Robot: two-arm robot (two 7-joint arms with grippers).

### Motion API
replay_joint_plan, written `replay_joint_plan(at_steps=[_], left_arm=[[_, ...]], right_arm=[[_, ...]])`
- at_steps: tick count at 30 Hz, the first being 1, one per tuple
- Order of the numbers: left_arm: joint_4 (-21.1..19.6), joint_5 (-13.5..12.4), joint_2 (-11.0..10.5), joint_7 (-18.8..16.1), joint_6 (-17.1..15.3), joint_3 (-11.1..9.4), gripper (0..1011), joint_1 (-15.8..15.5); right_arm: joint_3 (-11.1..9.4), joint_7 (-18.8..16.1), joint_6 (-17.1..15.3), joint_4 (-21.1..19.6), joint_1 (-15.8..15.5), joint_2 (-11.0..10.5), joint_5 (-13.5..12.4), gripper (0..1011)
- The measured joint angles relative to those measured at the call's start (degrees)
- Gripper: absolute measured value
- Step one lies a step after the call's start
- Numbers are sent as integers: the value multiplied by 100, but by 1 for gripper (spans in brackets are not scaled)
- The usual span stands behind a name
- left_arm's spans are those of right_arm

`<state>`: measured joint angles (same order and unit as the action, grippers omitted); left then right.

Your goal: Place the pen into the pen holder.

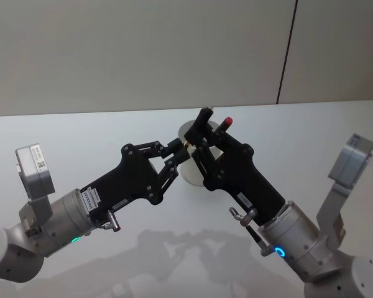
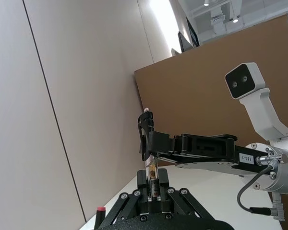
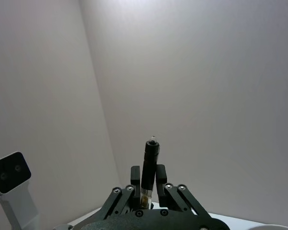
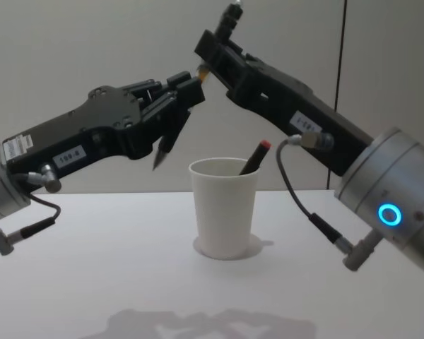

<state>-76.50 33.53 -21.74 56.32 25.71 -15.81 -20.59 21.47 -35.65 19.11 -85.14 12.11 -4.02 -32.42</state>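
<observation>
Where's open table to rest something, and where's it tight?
Bare table lies left and right of the white cup. It is crowded above the cup: the left gripper and right gripper meet there around the pen.

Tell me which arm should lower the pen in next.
Probably right: the right end effector grips the pen at its capped end above the pen holder; the left end effector pinches the lower tip, which must enter first.
</observation>
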Motion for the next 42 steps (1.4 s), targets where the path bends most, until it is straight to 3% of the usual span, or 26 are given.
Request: replay_joint_plan(at_steps=[1,5,22,33,36,42], left_arm=[[0,0,0,0,0,0,142,0],[0,-1,0,0,0,0,142,0],[0,0,-2,-1,0,1,162,0],[0,0,0,-1,0,0,522,0],[0,0,0,-1,0,0,580,0],[0,0,0,0,0,0,816,0]], right_arm=[[1,6,3,-3,-2,-1,1,189],[12,17,12,-23,-10,-5,7,132],[10,134,91,-92,-41,-40,18,128],[13,167,107,-123,-53,-58,41,128],[15,172,112,-130,-54,-62,46,128],[19,180,125,-141,-55,-72,54,128]])
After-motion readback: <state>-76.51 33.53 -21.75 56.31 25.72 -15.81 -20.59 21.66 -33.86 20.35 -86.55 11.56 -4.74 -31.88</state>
